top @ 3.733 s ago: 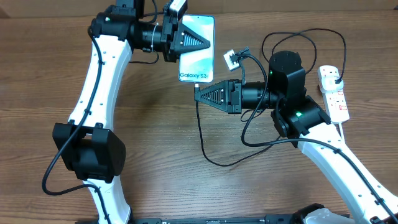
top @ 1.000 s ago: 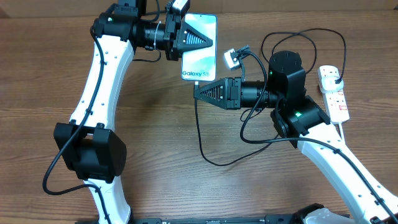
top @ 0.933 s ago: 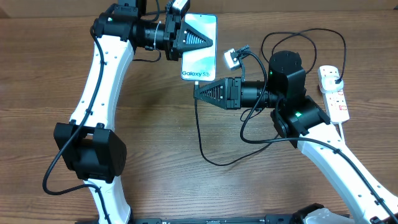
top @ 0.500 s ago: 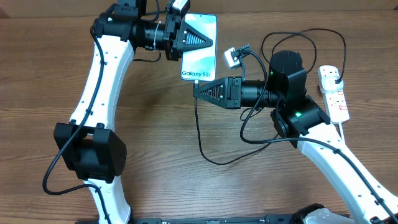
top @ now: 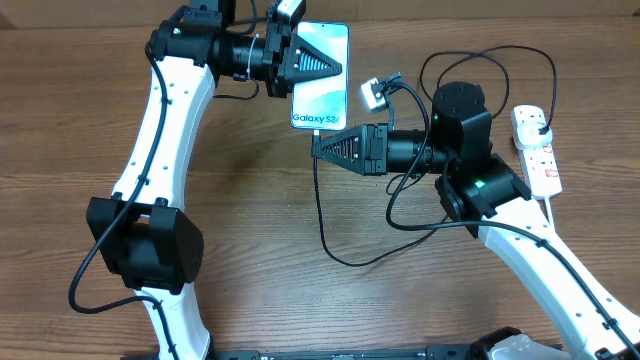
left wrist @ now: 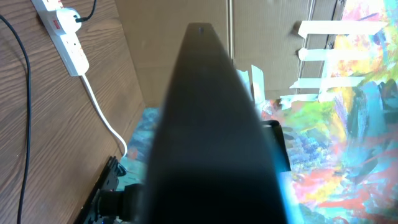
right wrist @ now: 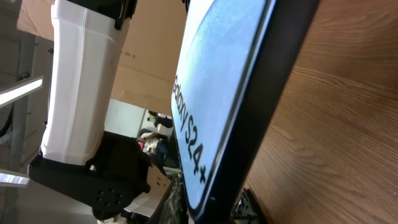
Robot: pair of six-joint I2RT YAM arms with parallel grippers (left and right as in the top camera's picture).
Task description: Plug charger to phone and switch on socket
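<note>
Phone [top: 325, 100] clamped in left gripper [top: 337, 66]; right gripper [top: 315, 147], pinching charger [top: 319, 200] tip just below phone, should push straight in, gently.

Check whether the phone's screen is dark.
No, the phone has a lit light-blue screen showing "Galaxy S24" text in the overhead view.

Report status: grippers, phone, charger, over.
Left gripper clamped on phone. Right gripper at phone's bottom edge beside charger; grip unclear. Socket untouched, nothing blocking.
</note>
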